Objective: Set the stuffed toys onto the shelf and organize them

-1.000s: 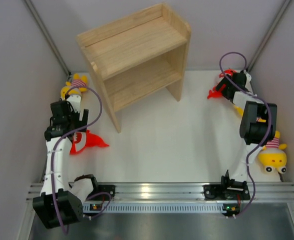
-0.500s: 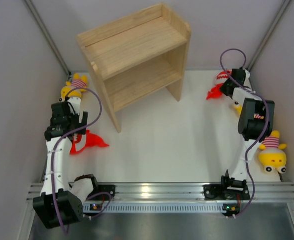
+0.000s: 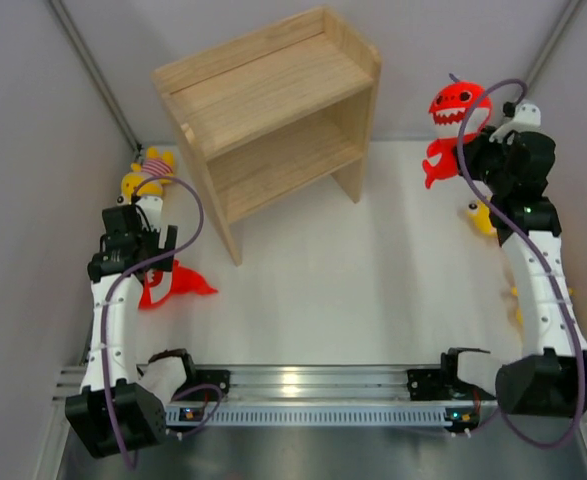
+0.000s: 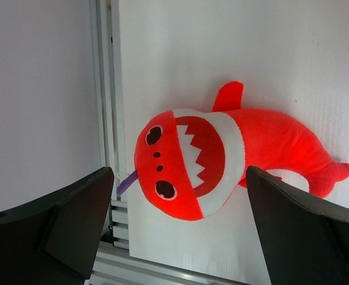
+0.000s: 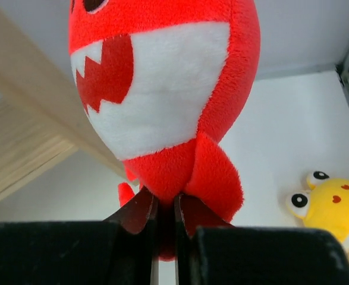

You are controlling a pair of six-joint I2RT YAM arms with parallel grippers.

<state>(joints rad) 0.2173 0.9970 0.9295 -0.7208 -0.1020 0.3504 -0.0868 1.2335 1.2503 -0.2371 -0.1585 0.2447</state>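
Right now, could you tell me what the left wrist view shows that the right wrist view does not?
Left wrist only: a red fish lying on the table beside a metal rail, framed by the open left gripper. Right wrist only: a second red fish pinched by the shut right gripper, plus a yellow toy and the shelf. Both: a toothy red fish, white table.

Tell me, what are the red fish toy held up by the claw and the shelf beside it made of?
The red fish toy looks like soft plush fabric. A fuzzy, matte nap shows along its edges, and the white mouth patch is equally fuzzy. The shelf looks like pale, unpainted wood with a dull finish and grain lines running along its boards. Whether it is solid wood or veneer cannot be told.
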